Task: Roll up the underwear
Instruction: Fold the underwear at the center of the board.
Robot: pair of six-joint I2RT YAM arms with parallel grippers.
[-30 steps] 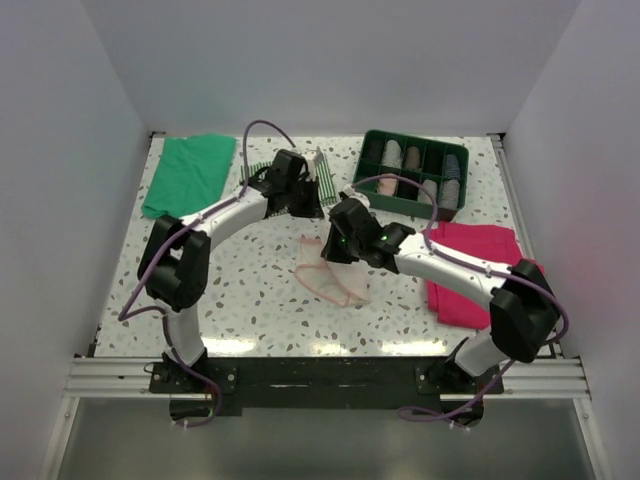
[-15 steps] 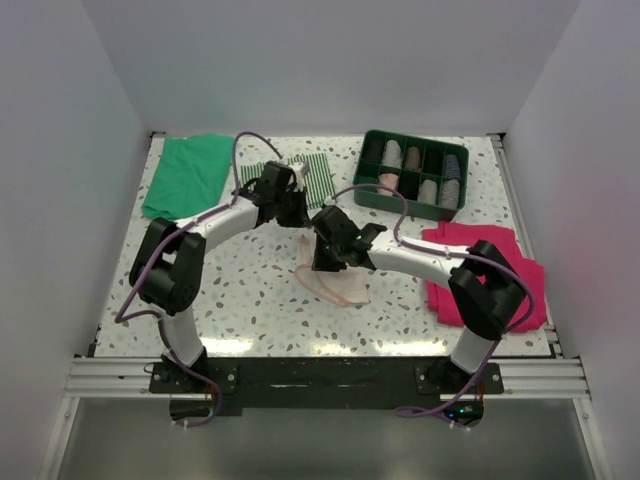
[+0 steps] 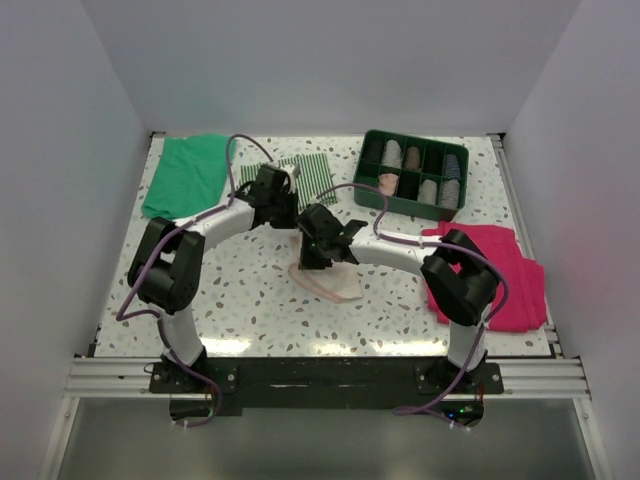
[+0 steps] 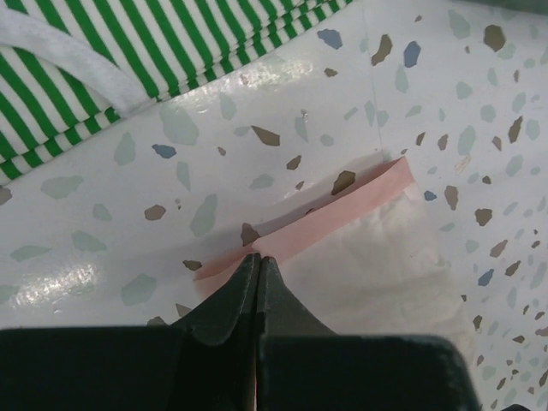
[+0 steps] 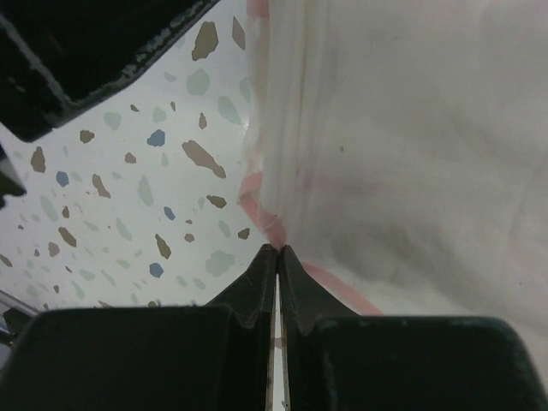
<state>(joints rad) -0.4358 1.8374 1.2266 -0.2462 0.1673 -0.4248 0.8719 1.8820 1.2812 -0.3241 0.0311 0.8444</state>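
Observation:
The underwear (image 3: 335, 285) is a thin pale pink garment with darker pink edging, lying partly folded on the speckled table in the middle. My left gripper (image 3: 292, 222) is at its far edge. In the left wrist view the jaws (image 4: 259, 257) are shut on the pink band of the underwear (image 4: 368, 257). My right gripper (image 3: 305, 262) is at its left edge. In the right wrist view the jaws (image 5: 276, 248) are shut on the pink edging of the underwear (image 5: 411, 128). The two grippers are close together.
A green-and-white striped cloth (image 3: 310, 168) lies just beyond the left gripper and shows in the left wrist view (image 4: 128, 51). A green cloth (image 3: 187, 172) lies at back left. A green tray (image 3: 410, 207) of rolls stands at back right. A magenta cloth (image 3: 500, 280) lies at right.
Both grippers have moved left. The right arm has swung left, and the underwear has shifted slightly left with them.

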